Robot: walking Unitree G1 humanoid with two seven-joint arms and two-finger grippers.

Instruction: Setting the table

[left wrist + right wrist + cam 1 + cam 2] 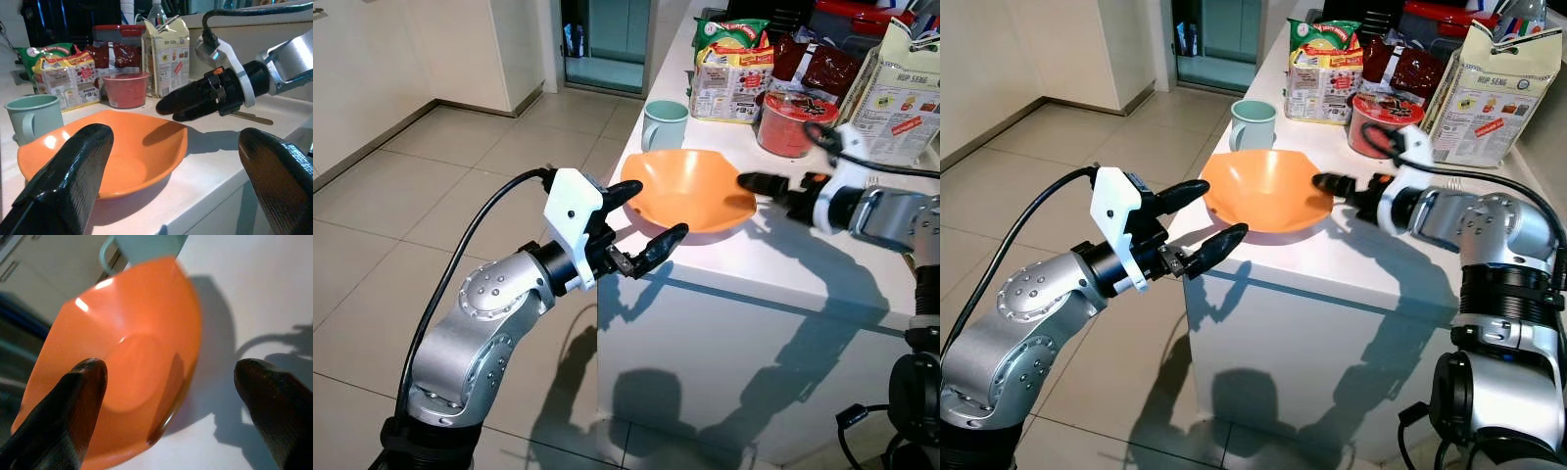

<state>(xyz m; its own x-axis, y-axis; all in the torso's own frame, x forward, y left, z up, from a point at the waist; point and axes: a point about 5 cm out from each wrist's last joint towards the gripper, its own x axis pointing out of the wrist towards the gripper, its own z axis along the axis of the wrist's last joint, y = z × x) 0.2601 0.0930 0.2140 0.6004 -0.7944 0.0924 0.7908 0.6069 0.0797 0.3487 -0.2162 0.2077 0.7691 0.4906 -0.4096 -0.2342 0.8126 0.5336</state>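
Observation:
An orange bowl sits on the white counter, close to its near left corner. My left gripper hovers open just off that corner, its fingers spread before the bowl's near rim. My right gripper reaches in from the right, level with the bowl's right rim. In the right wrist view it is open, with one finger over the bowl's inside and the other over bare counter. Neither gripper holds anything. A pale green mug stands right behind the bowl.
Behind the bowl stand a red noodle cup, snack packs and a cream carton. Metal cutlery lies on the counter near my right arm. Tiled floor lies to the left of the counter.

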